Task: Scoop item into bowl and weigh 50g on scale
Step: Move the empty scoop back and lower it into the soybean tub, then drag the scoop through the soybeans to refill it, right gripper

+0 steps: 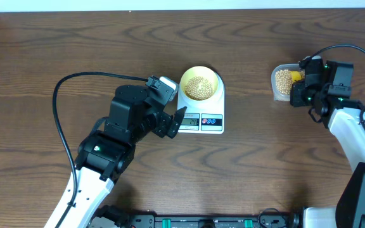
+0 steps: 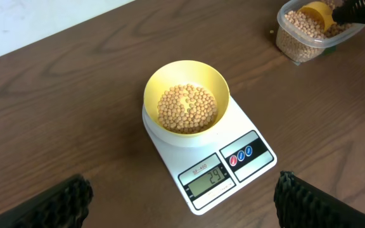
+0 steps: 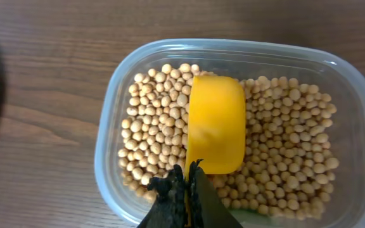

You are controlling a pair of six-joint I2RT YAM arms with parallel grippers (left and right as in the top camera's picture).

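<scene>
The pale yellow-green bowl [image 1: 200, 83] [image 2: 185, 95] stands on the white scale [image 1: 201, 119] [image 2: 215, 166] and holds a layer of beans [image 2: 186, 108]. The scale's screen reads 29. My left gripper [image 1: 173, 121] [image 2: 182, 202] is open and empty, hovering just left of the scale. My right gripper [image 1: 301, 85] [image 3: 187, 177] is shut on the handle of a yellow scoop [image 3: 215, 123], whose cup lies turned down in the beans [image 3: 284, 152] inside the clear plastic tub [image 1: 282, 82] [image 3: 113, 126] [image 2: 306, 35].
The dark wood table [image 1: 56, 50] surrounds everything. A black cable [image 1: 62, 114] loops left of my left arm. The tub sits at the right, well apart from the scale.
</scene>
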